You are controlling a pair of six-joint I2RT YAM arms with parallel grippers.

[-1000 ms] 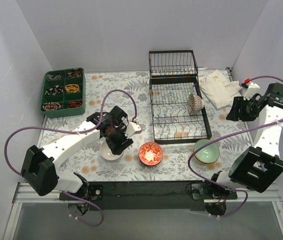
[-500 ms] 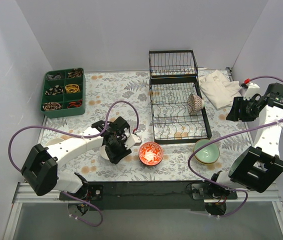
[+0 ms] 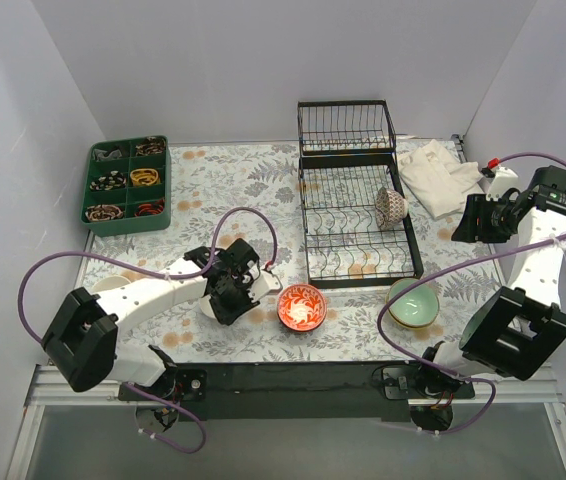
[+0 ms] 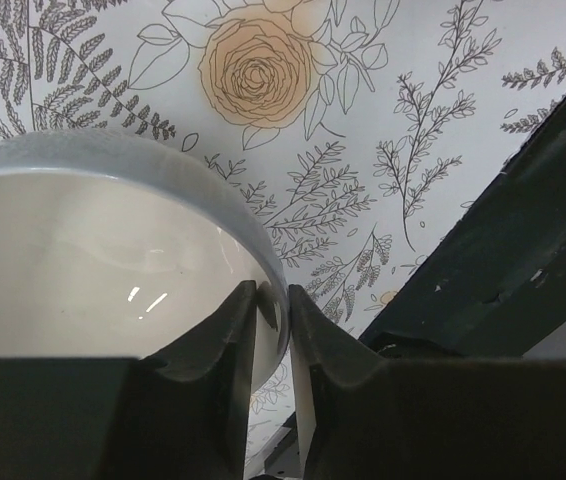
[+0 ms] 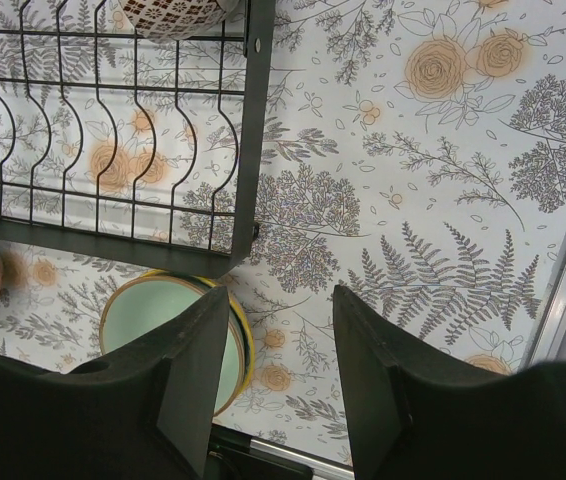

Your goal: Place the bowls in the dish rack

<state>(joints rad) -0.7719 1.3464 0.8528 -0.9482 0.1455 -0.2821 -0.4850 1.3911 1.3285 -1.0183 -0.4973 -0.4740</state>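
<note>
Left gripper [image 4: 273,300]: nipped almost shut on rim of white bowl [image 4: 93,260], one finger inside, one outside. Bowl sits on floral table cover [image 3: 233,170] near front edge, just left of red-orange bowl [image 3: 301,306]. Right gripper [image 5: 281,295]: jaws well apart, holding nothing, above cover to right of dish rack [image 3: 309,230]. In rack: brown-lattice bowl [image 3: 390,206], tipped on edge among prongs, right side. Pale green bowl [image 3: 413,303]: on cover just off rack's near right corner.
</note>
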